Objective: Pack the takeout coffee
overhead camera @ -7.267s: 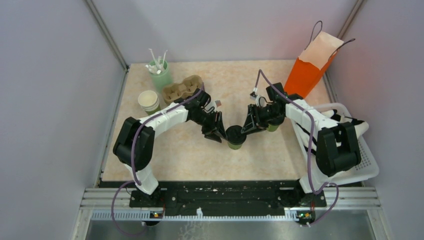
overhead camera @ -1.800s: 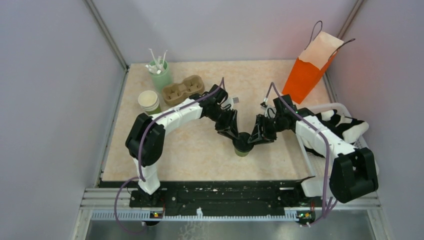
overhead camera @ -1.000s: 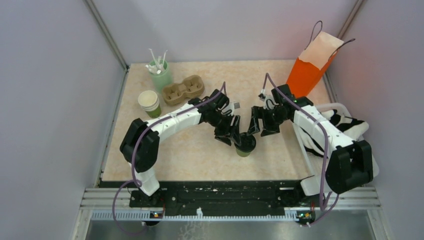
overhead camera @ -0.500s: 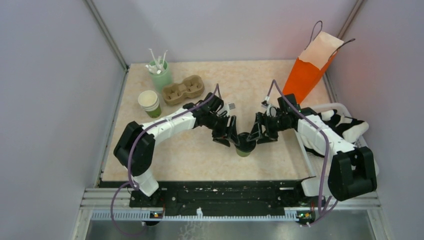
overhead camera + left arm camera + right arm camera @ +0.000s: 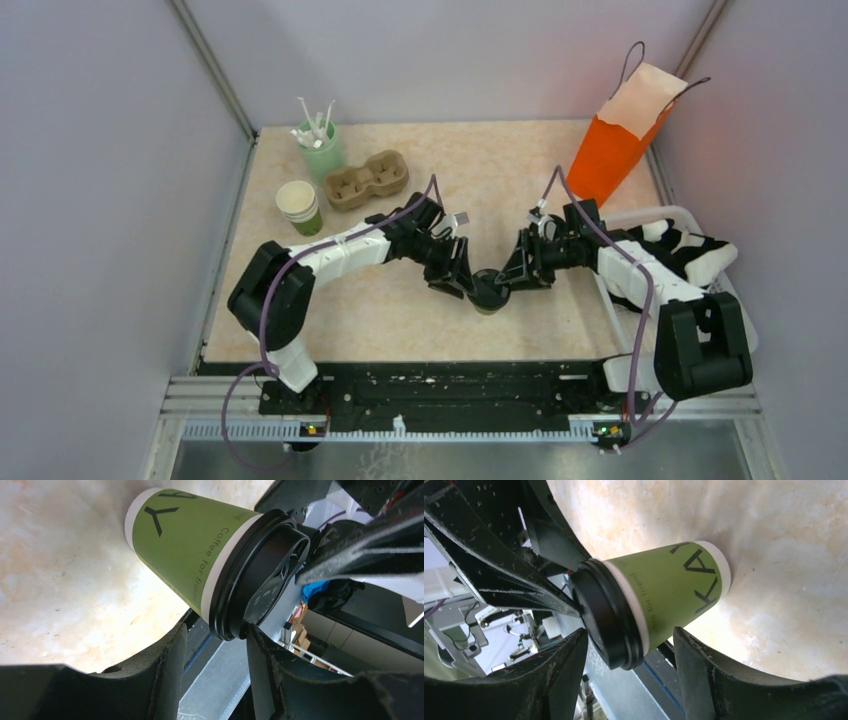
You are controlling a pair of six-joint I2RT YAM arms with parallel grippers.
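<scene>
Olive-green takeout coffee [image 5: 489,291]: upright mid-table, flanked by both arms.
Left gripper [image 5: 215,635]: jaws apart, lid [image 5: 260,580] rim against one jaw.
Right gripper [image 5: 629,632]: astride it; I can't tell if it's pinching.
Next: I'd clamp below lid, lift level.

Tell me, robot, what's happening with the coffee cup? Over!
Left end effector and right end effector open, straddling takeout coffee. Upright on table, not lifted. Orange bag back right.
</scene>
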